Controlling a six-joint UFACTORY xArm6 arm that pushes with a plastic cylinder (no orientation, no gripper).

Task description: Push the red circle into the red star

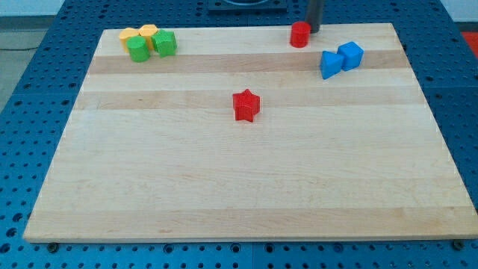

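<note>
Red star [246, 104] sits mid-board; red circle [299, 34] waits far, right of it. My tip [312, 31], a bare rod clamping nothing, touches the circle's far-right side. Push steadily near-left, staying centred behind it.

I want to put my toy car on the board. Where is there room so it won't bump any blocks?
The whole lower half of the wooden board, below the red star, is bare. The top is crowded: yellow blocks and green blocks at the top left, the red circle with my tip beside it, and blue blocks at the right.
</note>
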